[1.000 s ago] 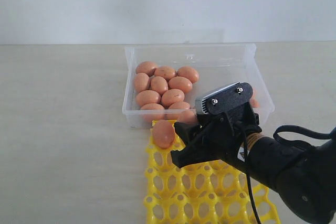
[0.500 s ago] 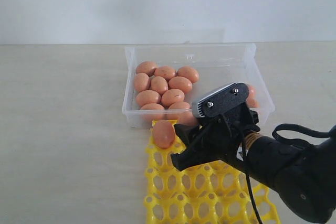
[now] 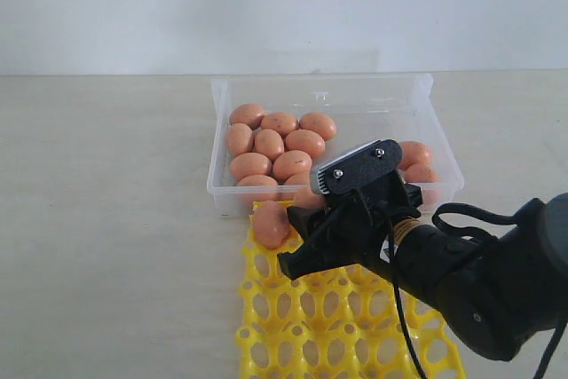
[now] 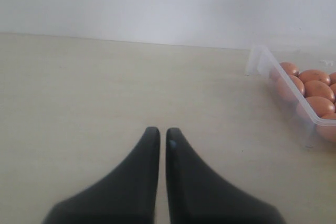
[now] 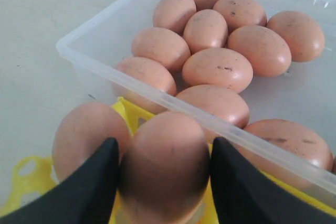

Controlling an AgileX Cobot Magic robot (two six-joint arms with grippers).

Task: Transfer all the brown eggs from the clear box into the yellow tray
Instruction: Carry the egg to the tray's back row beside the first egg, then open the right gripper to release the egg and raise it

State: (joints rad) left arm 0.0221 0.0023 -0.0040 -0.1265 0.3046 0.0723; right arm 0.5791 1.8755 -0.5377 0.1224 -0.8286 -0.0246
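Note:
The clear box (image 3: 426,95) holds several brown eggs (image 3: 290,164) bunched at its left end and two more by its right wall (image 3: 414,153). The yellow tray (image 3: 266,348) lies in front of the box, with one egg (image 3: 269,225) in its far left corner cup. My right gripper (image 5: 164,153) is shut on a brown egg (image 5: 165,163), held low over the tray's far row beside that seated egg (image 5: 86,135). In the exterior view the arm (image 3: 444,268) hides most of the held egg. My left gripper (image 4: 163,131) is shut and empty above bare table, left of the box (image 4: 294,95).
The beige table (image 3: 106,219) spreads wide on the left. A pale wall stands behind. The box's near wall (image 5: 173,98) runs close past the held egg, just above the tray's far edge (image 5: 126,109).
My right gripper has moved left and a little down with its egg, closer to the seated egg. The tray has shifted slightly left. The two eggs at the box's right now show.

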